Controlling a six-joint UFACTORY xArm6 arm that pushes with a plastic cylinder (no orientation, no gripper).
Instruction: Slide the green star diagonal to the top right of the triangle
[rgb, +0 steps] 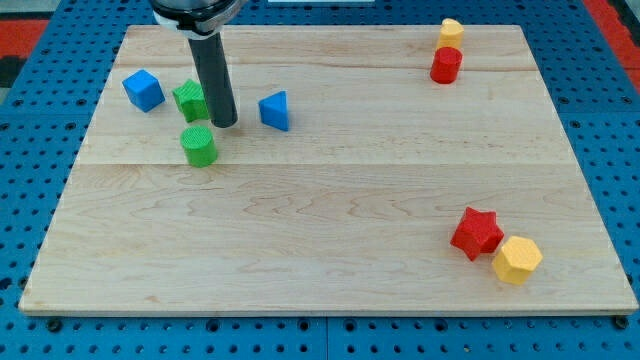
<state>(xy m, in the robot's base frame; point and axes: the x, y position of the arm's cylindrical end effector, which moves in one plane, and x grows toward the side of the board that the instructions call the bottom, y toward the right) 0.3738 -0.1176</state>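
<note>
The green star (189, 100) lies at the upper left of the wooden board, partly hidden by my rod. The blue triangle (275, 110) sits to its right. My tip (224, 124) rests on the board between them, touching or nearly touching the star's right side, and about a block's width left of the triangle. A green cylinder (199, 146) lies just below and left of the tip.
A blue cube (143, 90) lies left of the star. A yellow block (451, 32) sits above a red cylinder (446, 65) at the top right. A red star (475, 233) touches a yellow hexagonal block (517, 259) at the bottom right.
</note>
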